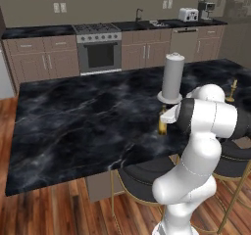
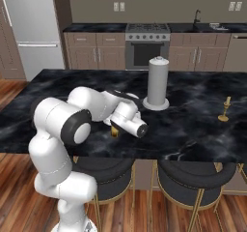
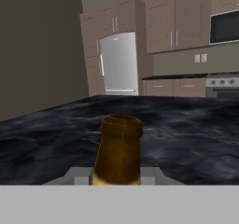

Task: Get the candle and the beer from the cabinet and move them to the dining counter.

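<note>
Over the near part of the black marbled bench, the fingers grip the beer upright, low at the surface. Behind it stands a white paper-towel roll; the candle stands well apart on the bench.

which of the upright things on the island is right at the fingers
The beer, the brown bottle at the near edge. The white paper-towel roll stands farther in, and the candle is off to the right.
</note>
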Robot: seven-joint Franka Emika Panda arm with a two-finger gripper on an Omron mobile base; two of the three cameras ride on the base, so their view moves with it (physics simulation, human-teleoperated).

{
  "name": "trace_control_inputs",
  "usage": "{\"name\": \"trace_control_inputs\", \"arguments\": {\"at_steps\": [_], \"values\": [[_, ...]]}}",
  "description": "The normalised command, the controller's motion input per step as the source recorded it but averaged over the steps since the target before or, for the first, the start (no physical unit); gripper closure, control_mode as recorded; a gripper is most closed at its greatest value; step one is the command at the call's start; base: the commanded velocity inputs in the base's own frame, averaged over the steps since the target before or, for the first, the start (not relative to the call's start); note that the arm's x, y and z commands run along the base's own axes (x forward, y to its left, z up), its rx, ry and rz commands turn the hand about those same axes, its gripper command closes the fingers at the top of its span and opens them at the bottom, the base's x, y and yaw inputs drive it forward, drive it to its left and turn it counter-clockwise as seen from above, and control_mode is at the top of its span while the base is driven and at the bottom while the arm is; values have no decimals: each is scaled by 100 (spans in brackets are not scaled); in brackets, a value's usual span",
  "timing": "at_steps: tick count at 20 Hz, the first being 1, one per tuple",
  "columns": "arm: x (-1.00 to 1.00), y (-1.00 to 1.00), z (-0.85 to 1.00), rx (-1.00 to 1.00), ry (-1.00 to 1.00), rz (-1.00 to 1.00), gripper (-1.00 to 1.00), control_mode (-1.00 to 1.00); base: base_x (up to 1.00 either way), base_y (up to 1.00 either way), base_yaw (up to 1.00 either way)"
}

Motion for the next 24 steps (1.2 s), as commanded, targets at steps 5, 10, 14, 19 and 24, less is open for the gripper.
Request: {"name": "trace_control_inputs", "arguments": {"at_steps": [5,10,14,19,24], "values": [[0,0,-3,0,0,0,100,-100,0,0,0],[0,0,0,0,0,0,-100,-100,0,0,0],[0,0,0,0,0,0,-100,-100,0,0,0],[0,0,0,0,0,0,-100,-100,0,0,0],[-2,0,1,0,-1,0,-100,-100,0,0,0]]}}
